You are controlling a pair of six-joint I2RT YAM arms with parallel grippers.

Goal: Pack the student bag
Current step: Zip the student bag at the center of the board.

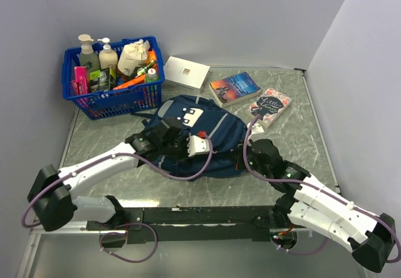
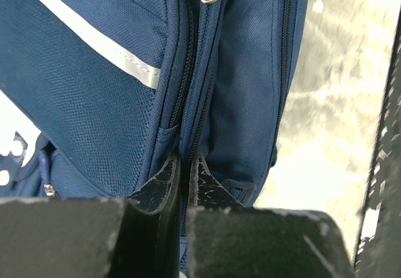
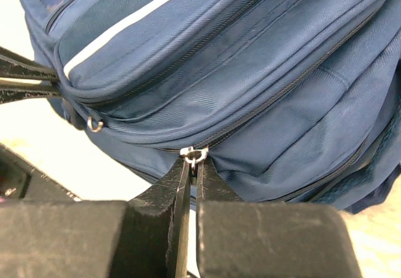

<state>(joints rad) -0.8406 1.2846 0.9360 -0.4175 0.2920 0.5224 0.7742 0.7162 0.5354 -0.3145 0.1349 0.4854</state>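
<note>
Student bag: one, navy, lying flat in the middle of the bench, and I have both arms reaching onto it.
Left pincer: narrow, tips nearly together and pressed at the zip seam between two compartments; I cannot tell whether any fabric is nipped.
Right pincer: closed on one small silver zip pull on the side of the bag.
Zip lines: I count three running along the bag's side in the right wrist view.
Loose ring: one metal ring hanging at the bag's end.
Books: two, one blue-covered and one patterned, beside each other just beyond the bag.
White box: one, at the far edge.
Basket: one, blue plastic, in the far left corner; I count two pump bottles in it, the rest too jumbled to count.
</note>
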